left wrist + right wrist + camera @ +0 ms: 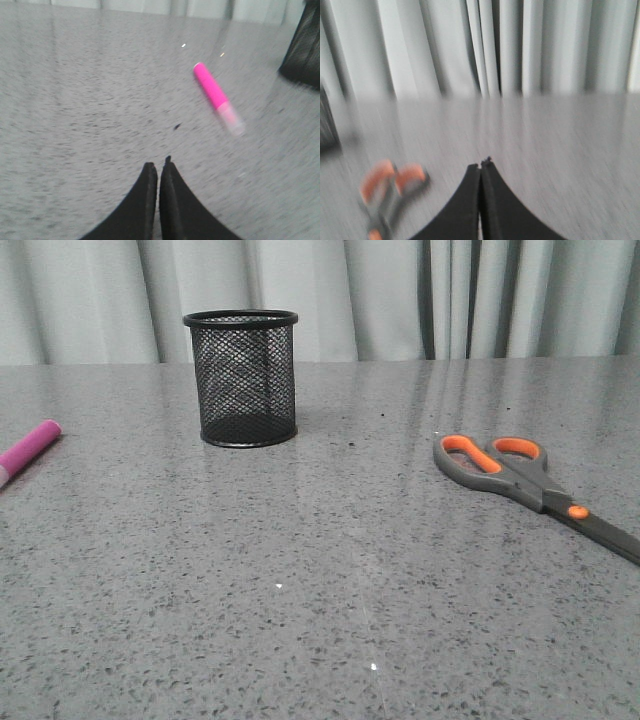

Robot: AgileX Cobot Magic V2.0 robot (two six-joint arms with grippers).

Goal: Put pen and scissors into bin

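The black mesh bin [241, 378] stands upright at the back of the table, left of centre, and looks empty. The pink pen [28, 451] lies flat at the far left edge; the left wrist view shows the pen [212, 92] lying ahead of my left gripper [158, 166], which is shut and empty and apart from it. The grey scissors [530, 487] with orange loops lie flat at the right. In the right wrist view the scissors [387, 192] are blurred, beside my shut, empty right gripper [480, 164]. Neither gripper shows in the front view.
A grey speckled table [320, 620] runs to a pale curtain [400, 295] at the back. A corner of the bin [304, 50] shows in the left wrist view, beyond the pen.
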